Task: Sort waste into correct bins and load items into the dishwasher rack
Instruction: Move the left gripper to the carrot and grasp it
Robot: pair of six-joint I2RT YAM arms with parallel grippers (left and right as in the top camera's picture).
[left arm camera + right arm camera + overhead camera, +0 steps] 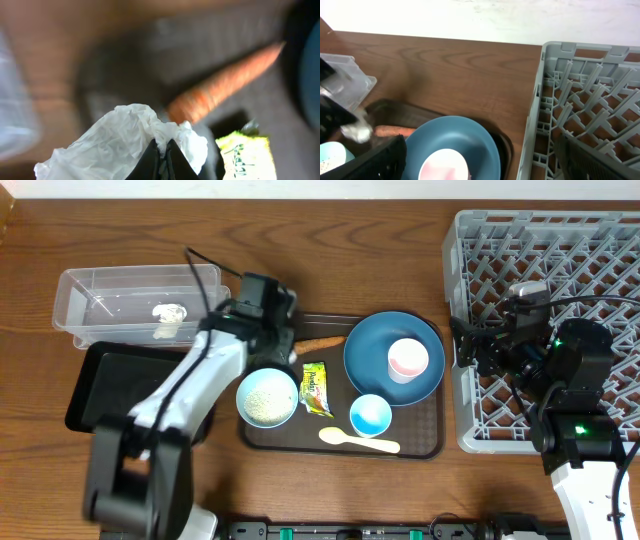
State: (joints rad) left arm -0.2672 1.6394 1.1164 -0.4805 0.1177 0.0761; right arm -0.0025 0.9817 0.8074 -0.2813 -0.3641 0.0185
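Your left fingers (149, 162) are pinched together on the tissue (125, 137), which bunches up around their tips. The grip sits at the wad's edge and most of the paper hangs free, so treat it as lightly held. The left gripper (283, 340) hovers over the back-left corner of the brown tray (425, 452), just beside the carrot (225, 80), with the packet (247, 155) near it. That placing makes sense: the tissue is the soft, light piece nearest the bins, and the tub (100, 278) and black tray (95, 385) lie just to the left. White scraps lie in the tub, so it reads as the paper bin, though you cannot be sure from here.

The right gripper (478, 352) has its fingers wide apart and holds nothing. It hangs over the left edge of the rack (560, 240), out of the left arm's way yet near the plate (368, 340), cup (408, 360), small bowl (370, 414) and spoon (358, 441) it will likely load. The rice bowl (267, 397) sits beside the left forearm; mind it when you swing toward the tub
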